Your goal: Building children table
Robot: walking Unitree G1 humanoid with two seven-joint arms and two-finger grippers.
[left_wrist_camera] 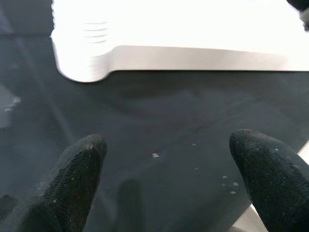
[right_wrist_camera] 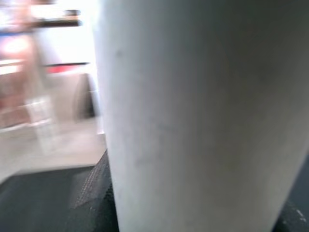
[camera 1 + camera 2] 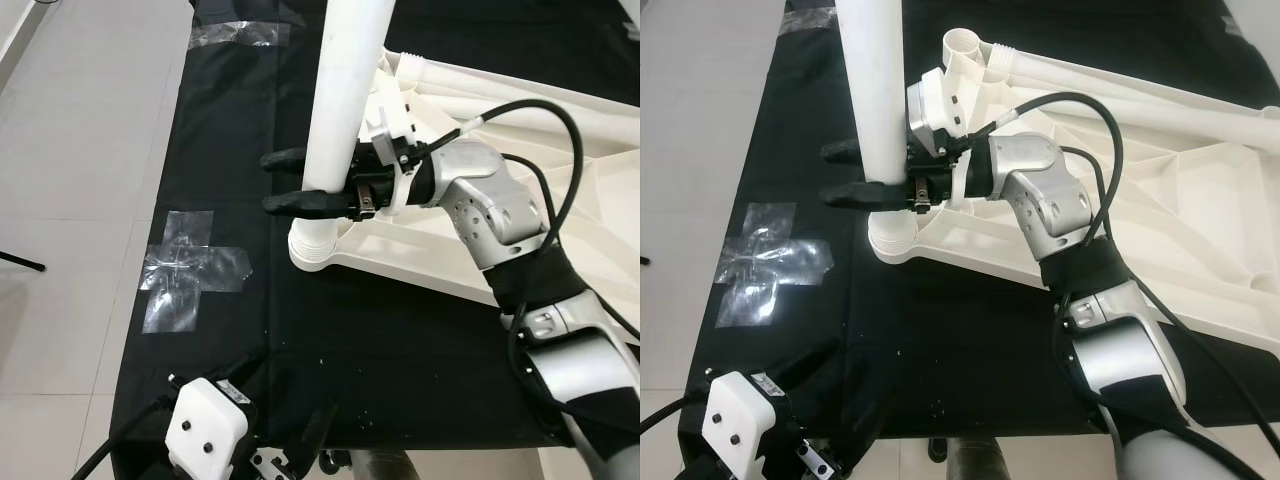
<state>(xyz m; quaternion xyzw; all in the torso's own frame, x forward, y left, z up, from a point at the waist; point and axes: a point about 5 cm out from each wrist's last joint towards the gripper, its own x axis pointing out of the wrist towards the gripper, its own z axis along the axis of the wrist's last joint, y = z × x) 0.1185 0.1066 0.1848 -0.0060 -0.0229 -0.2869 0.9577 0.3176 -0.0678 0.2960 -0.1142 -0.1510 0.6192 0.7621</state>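
Note:
A white tabletop (image 3: 1170, 215) lies upside down on a black cloth (image 3: 400, 340), its ribbed underside facing up. A white round table leg (image 3: 345, 90) stands upright in the near corner socket (image 3: 312, 250). My right gripper (image 3: 274, 182) reaches in from the right, its two black fingers on either side of the leg just above the socket, shut on it. The right wrist view shows the leg (image 2: 193, 116) very close. My left gripper (image 1: 169, 159) hovers low over the cloth near the front edge, open and holding nothing, pointing toward the socket corner (image 1: 82, 58).
Another white leg (image 3: 1140, 85) lies along the tabletop's far side beside a second socket (image 3: 965, 45). A clear tape cross (image 3: 185, 268) marks the black cloth on the left, and more tape (image 3: 240, 35) holds the cloth's far edge. The cloth ends close to my body.

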